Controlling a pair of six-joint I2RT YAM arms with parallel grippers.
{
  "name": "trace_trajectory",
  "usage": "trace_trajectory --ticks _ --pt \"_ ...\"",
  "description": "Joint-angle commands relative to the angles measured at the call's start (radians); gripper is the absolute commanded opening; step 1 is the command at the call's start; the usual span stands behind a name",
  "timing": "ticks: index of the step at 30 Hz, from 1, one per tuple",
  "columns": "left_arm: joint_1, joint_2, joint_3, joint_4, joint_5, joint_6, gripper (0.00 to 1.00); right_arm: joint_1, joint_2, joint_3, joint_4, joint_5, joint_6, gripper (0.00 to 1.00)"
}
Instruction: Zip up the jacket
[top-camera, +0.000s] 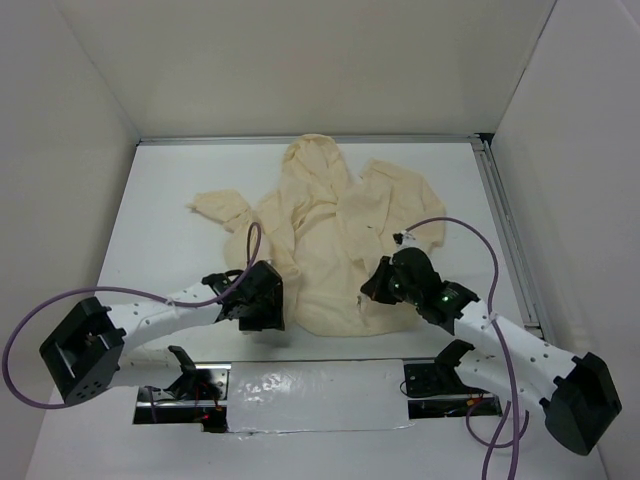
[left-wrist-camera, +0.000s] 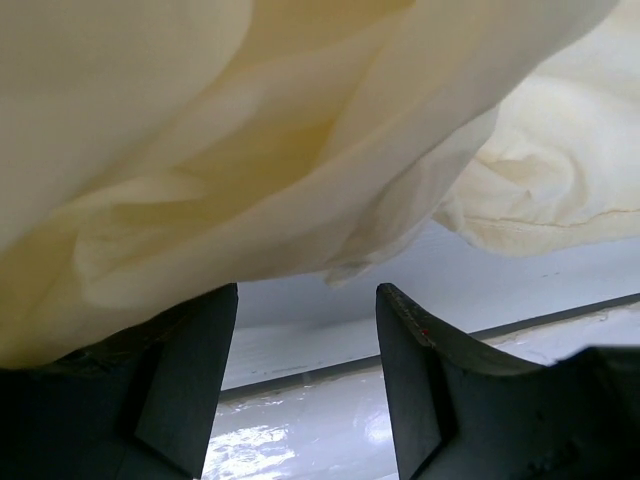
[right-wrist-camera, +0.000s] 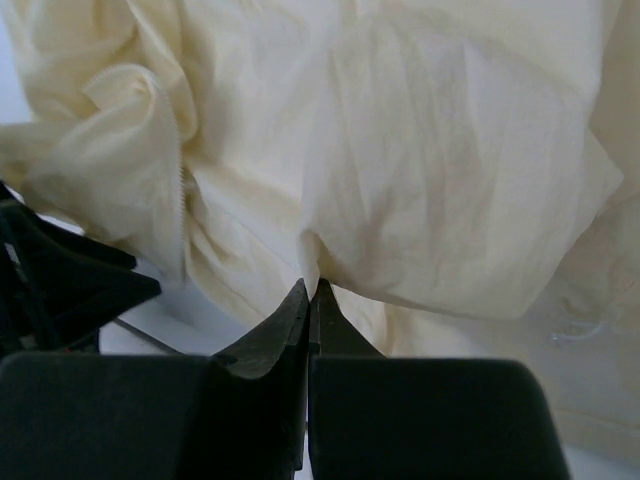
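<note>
Lengthwise, the jacket lies hood far, hem near; left gripper jaws wide, right gripper jaws pinching its fabric.

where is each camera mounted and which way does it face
Top external: above and behind the robot, looking down at the table; left end effector and right end effector show.
Left wrist: low over the table, looking under the jacket hem; its open fingers show.
Right wrist: facing jacket folds; its fingers pinch fabric.
Shared: all three see the jacket.
</note>
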Motion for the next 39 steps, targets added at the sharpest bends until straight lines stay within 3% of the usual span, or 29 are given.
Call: trace_trajectory --ticks 1,5,8,17,26,32,38,39 --pt "-0.004 -0.022 0.03 0.025 -0.001 0.0 0.69 0.029 0.065 0.015 -0.052 -0.006 -0.049 0.0" --pt "-0.006 -0.068 0.007 0.056 0.032 0.011 0.7 0.072 0.194 0.048 -0.089 0.05 -0.038 0.09" --pt "-0.007 -0.094 -0.004 0.065 0.042 0.017 0.7 0.085 0.23 0.059 -0.093 0.079 -0.012 0.24" --pt "-0.009 -0.122 -0.013 0.065 0.042 0.02 0.7 0.106 0.256 0.07 -0.119 0.089 -0.008 0.39" --pt "-0.009 -0.134 -0.013 0.067 0.043 0.03 0.69 0.123 0.271 0.074 -0.196 0.168 -0.014 0.42" --pt "-0.007 -0.114 -0.002 0.065 0.043 0.036 0.69 0.138 0.277 0.077 -0.211 0.172 -0.025 0.61" --pt "-0.009 -0.101 0.007 0.07 0.043 0.043 0.67 0.14 0.257 0.064 -0.224 0.201 -0.025 0.63" --pt "-0.009 -0.101 0.008 0.072 0.043 0.045 0.67 0.138 0.256 0.062 -0.218 0.202 -0.026 0.6"
